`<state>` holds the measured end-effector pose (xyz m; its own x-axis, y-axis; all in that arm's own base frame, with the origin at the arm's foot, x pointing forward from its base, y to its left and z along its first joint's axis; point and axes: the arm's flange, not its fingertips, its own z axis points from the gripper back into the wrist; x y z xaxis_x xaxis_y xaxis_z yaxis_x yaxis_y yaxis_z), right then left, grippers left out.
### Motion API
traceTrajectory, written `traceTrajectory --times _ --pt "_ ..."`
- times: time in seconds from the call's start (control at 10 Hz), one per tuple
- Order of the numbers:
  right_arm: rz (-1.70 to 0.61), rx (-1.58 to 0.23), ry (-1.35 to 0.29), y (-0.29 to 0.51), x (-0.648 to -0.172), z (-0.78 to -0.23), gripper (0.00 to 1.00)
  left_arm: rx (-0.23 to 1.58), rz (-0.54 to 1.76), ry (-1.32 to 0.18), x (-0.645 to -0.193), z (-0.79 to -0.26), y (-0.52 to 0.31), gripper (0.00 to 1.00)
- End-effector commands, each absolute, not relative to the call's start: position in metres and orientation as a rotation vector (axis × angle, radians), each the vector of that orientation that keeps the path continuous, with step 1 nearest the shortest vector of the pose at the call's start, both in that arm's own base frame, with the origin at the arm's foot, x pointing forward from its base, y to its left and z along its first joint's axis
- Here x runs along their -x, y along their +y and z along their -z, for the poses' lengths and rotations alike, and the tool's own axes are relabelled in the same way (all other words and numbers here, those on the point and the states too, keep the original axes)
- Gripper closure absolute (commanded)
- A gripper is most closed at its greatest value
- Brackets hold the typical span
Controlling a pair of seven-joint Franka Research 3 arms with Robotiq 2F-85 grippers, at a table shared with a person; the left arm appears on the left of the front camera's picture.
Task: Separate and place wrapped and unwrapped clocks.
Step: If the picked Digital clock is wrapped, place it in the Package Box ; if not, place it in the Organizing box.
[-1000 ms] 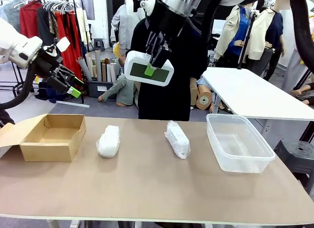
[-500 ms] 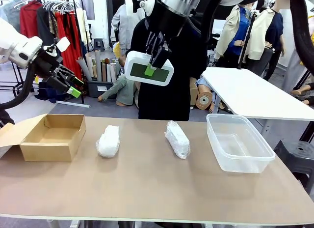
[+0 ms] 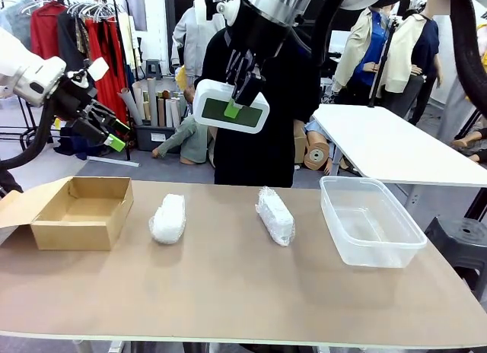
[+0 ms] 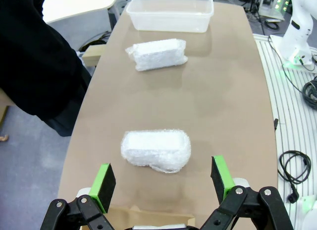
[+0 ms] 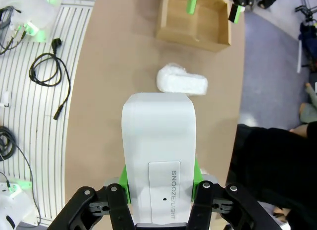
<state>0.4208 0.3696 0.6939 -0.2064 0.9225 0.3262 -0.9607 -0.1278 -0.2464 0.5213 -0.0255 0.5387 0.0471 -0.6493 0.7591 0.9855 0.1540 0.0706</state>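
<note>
From the front, my right gripper [image 3: 234, 103] is high above the table [image 3: 228, 292], fingers clamped on the bare clock [image 3: 211, 108], which hangs in the air with its dark screen facing the camera, in front of a person in black [image 3: 289, 132] at the far side. My left gripper [image 3: 112, 132] hovers above and beyond the cardboard box [image 3: 76, 212], jaws spread, nothing between them. On the table, the left wrapped clock [image 3: 168, 218] lies just beside the box, the right wrapped clock [image 3: 275, 215] lies near the clear plastic tub [image 3: 370, 220], and the two bundles are well apart. From my left wrist, my left gripper [image 4: 162, 179] is wide open, with the left wrapped clock [image 4: 156, 149] on the table [image 4: 223, 101] beneath, seen between the green pads [image 4: 104, 180]; farther on lie the right wrapped clock [image 4: 156, 54] and then the tub [image 4: 168, 22]. From my right wrist, my right gripper [image 5: 159, 180] grips the bare clock [image 5: 158, 136] by its two long sides, and a panel printed SNOOZE/LIGHT faces the camera. Past its far end the left wrapped clock [image 5: 182, 81] lies on the table [image 5: 109, 91], then the open box [image 5: 198, 24], with my left gripper [image 5: 213, 4] above it.
</note>
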Motion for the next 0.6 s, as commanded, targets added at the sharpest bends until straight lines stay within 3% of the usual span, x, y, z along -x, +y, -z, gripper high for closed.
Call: traceTrajectory --times 0.0,0.5 --pt "-1.714 -0.113 -0.476 0.3686 -0.4190 -0.6973 1.00 0.559 1.343 -0.765 -0.5213 -0.5410 -0.0254 0.00" --pt "-1.714 -0.113 -0.476 0.3686 -0.4190 -0.6973 1.00 0.559 1.343 -0.765 -0.5213 -0.5410 -0.0254 0.00"
